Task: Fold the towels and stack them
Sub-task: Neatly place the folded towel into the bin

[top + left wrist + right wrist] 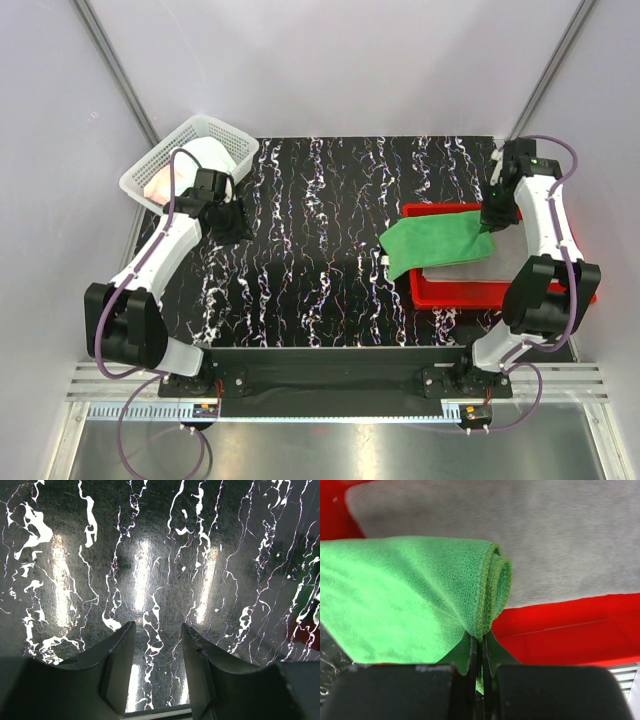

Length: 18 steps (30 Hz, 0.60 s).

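The black marbled table (320, 250) carries a red tray (450, 292) on its right side and a white mesh basket (150, 170) at its far left corner. In the basket lie 2 more towels, a pale one (212, 155) and a pink one (160, 186). The green towel (435, 240) lies across the tray with its long axis running left to right. Its left end hangs over the tray's left rim onto the table, and its right end is at the right gripper (479, 647). This gripper is pressed together on the doubled hem of the green towel, so the cloth stretches away from the jaws toward the middle of the table. Under it, inside the tray, a grey towel (545, 540) lies flat. The left gripper (157, 627) hangs over bare table near the basket, with its jaws spread and nothing between them. It is well apart from the green towel. I judge that the right arm alone must place this towel, probably drawing it to the right until it sits fully over the grey one.
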Tool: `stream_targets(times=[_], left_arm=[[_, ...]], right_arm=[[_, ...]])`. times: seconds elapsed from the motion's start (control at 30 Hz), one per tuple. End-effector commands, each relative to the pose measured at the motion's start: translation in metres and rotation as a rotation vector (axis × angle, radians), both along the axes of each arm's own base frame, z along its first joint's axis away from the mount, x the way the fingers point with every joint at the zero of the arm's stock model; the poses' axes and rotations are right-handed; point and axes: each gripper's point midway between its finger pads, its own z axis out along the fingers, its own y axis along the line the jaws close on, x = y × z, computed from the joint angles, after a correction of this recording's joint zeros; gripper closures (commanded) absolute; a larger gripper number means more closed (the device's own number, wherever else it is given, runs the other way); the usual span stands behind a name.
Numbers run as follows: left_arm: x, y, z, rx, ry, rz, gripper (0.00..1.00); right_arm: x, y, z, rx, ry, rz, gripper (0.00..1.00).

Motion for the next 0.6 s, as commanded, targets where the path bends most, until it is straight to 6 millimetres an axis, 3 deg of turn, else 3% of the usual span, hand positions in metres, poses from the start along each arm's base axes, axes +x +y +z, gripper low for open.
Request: stream_targets(times=[0.0,0.17,0.57], left_arm=[[0.015,-0.007,0.013,-0.033,-0.055,-0.014,0.53],[0.014,-0.007,0.008,-0.028,-0.034,-0.022,0.53],[0.032,-0.012,0.038,-0.043,-0.072,-0.017,0.53]], right_arm=[[0.011,-0.025,0.016,-0.057,-0.054,-0.011,1.00],[0.015,-0.051,0.025,-0.096,-0.059,-0.055,1.00],[0.025,-0.073,0.023,-0.094,-0.056,-0.026,1.00]])
